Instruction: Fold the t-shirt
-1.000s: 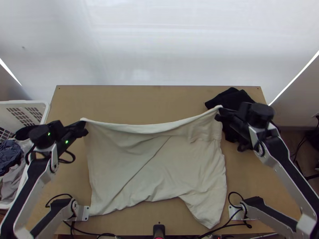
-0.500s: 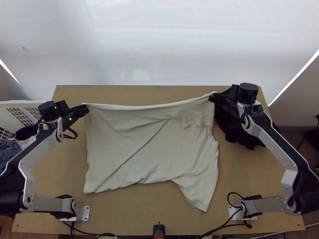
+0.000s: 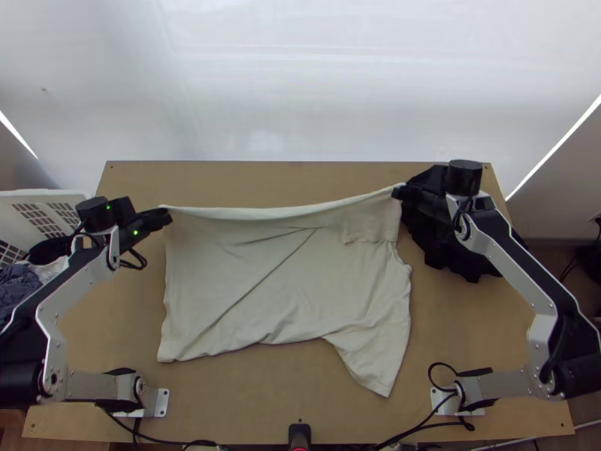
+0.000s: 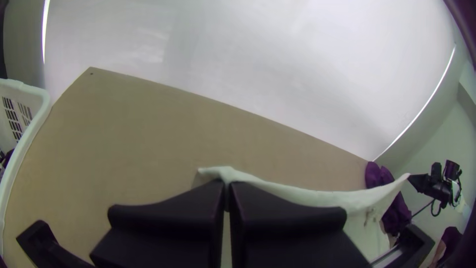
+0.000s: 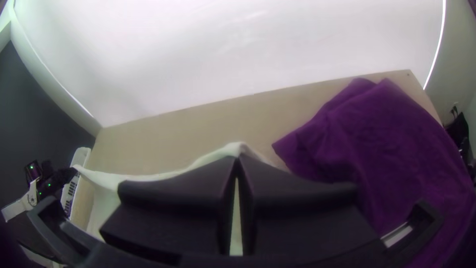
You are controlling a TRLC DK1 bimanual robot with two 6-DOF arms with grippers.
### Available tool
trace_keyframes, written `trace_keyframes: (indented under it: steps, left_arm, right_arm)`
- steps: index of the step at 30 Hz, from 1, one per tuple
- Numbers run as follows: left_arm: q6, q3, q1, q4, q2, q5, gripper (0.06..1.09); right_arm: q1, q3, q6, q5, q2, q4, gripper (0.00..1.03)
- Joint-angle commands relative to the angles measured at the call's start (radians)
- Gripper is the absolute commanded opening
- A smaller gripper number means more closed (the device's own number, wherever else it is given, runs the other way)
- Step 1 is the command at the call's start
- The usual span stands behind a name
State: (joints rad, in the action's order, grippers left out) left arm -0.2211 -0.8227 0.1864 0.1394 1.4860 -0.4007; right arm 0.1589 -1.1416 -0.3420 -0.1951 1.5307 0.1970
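In the top view a cream t-shirt (image 3: 278, 278) hangs between both grippers, its far edge stretched across and its near part spread on the table with a diagonal crease. My left gripper (image 3: 167, 216) is shut on its far left corner; my right gripper (image 3: 398, 191) is shut on its far right corner. The left wrist view has the left gripper (image 4: 227, 184) pinching the shirt (image 4: 307, 196) at the fingertips. Similarly, in the right wrist view the right gripper (image 5: 238, 161) holds a corner of the shirt (image 5: 106, 179).
Dark cloth (image 3: 443, 240), purple in the wrist views, lies bunched on the table (image 3: 270, 180) under and beside the right gripper. A white basket (image 3: 64, 197) with clothes stands past the table's left edge. A small black device (image 3: 299, 434) is at the near edge.
Both grippers have moved away from the arms' bases with the shirt's corners, the right one also leftward, then slightly back. The shirt's near edge has slid up the table.
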Motion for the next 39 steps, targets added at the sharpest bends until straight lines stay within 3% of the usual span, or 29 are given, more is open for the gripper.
trace_keyframes:
  steps: [1,8,19,22,23,25,26,27,29,31,32,34,39]
  left_arm:
    - [0.118,0.091,0.005,-0.205,-0.148,-0.056,0.09]
    - [0.229,0.146,0.028,-0.345,-0.168,-0.056,0.09]
    - [0.282,0.169,0.038,-0.373,-0.101,-0.056,0.09]
    - [0.282,0.166,0.038,-0.374,-0.087,-0.056,0.09]
    - [0.284,0.168,0.036,-0.374,-0.09,-0.056,0.12]
    - [0.302,0.169,0.033,-0.383,-0.095,-0.056,0.28]
    - [0.325,0.172,0.031,-0.402,-0.107,-0.056,0.37]
    - [0.333,0.18,0.031,-0.405,-0.118,-0.056,0.46]
    - [0.338,0.186,0.031,-0.417,-0.132,-0.056,0.48]
    - [0.347,0.172,0.036,-0.458,-0.136,-0.056,0.6]
    - [0.362,0.157,0.039,-0.509,-0.138,-0.056,0.7]
    - [0.376,0.125,0.044,-0.564,-0.135,-0.056,1.05]
    - [0.365,-0.012,0.053,-0.764,-0.178,-0.061,1.05]
  right_arm:
    - [-0.015,0.085,0.031,-0.041,-0.098,0.134,0.03]
    - [-0.024,0.154,0.063,-0.067,-0.167,0.245,0.03]
    - [-0.021,0.207,0.063,-0.076,-0.178,0.311,0.05]
    - [-0.021,0.207,0.063,-0.076,-0.178,0.311,0.39]
    - [-0.021,0.207,0.063,-0.076,-0.173,0.312,0.53]
    - [-0.019,0.207,0.063,-0.076,-0.162,0.328,0.83]
    - [-0.018,0.204,0.063,-0.076,-0.156,0.34,0.9]
    - [-0.016,0.204,0.063,-0.076,-0.156,0.352,0.91]
    - [-0.015,0.206,0.061,-0.076,-0.156,0.372,0.93]
    - [-0.015,0.206,0.061,-0.076,-0.156,0.409,0.99]
    - [-0.015,0.203,0.061,-0.076,-0.159,0.432,0.99]
    - [-0.005,0.192,0.061,-0.076,-0.173,0.504,0.99]
    - [0.06,0.166,0.018,-0.076,-0.273,0.685,0.99]
